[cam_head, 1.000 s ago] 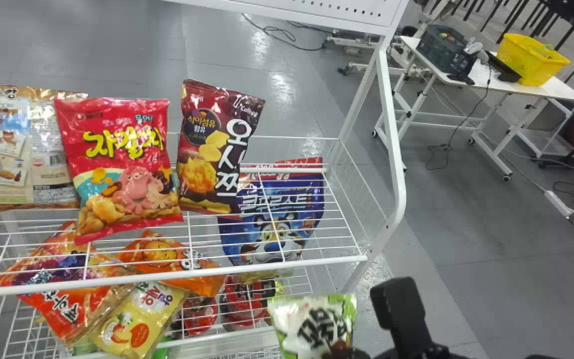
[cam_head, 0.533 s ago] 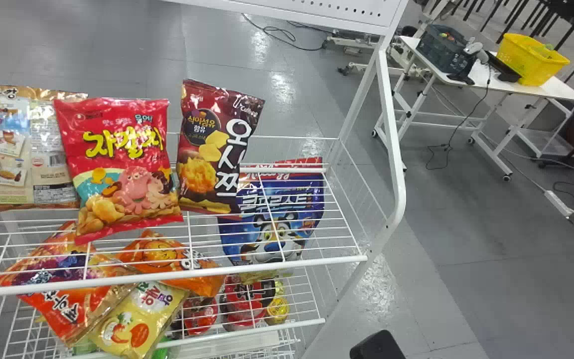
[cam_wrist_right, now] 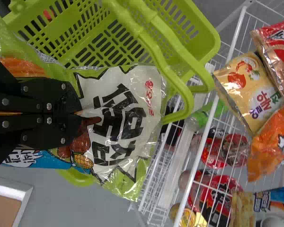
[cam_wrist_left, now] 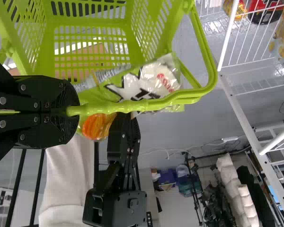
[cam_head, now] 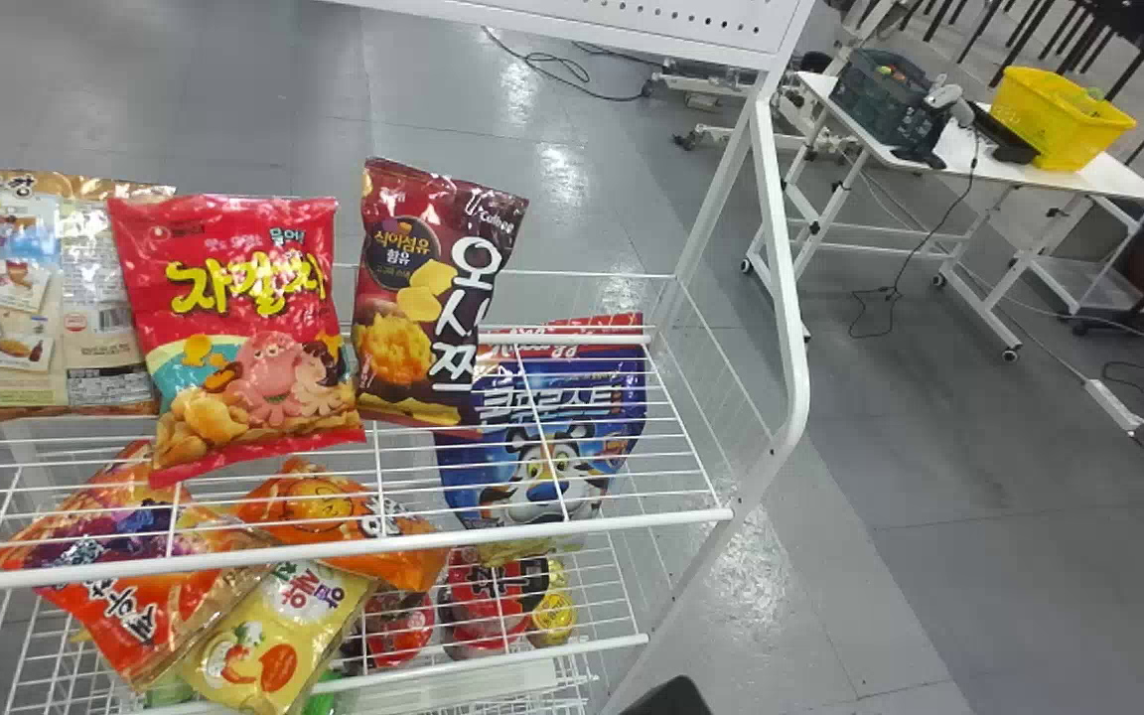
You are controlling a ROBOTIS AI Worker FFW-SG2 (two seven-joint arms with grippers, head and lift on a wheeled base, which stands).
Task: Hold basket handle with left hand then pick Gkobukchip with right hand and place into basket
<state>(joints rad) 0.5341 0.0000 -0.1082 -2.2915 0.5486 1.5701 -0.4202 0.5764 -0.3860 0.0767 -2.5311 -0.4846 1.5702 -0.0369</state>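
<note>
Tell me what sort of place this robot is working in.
Probably a lab set up as a mock shop: bagged snacks on a white wire rack, a green shopping basket, and a wheeled worktable behind.

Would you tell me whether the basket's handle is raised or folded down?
Raised: the left gripper is shut on the handle, which arches away from the basket.

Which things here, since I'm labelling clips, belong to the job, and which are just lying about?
Part of the job:
- green basket
- its handle, gripped by the left pincer
- Gkobukchip, held by the right pincer

Just lying about:
- red bag
- maroon bag
- blue bag
- yellow basket on the far table
</note>
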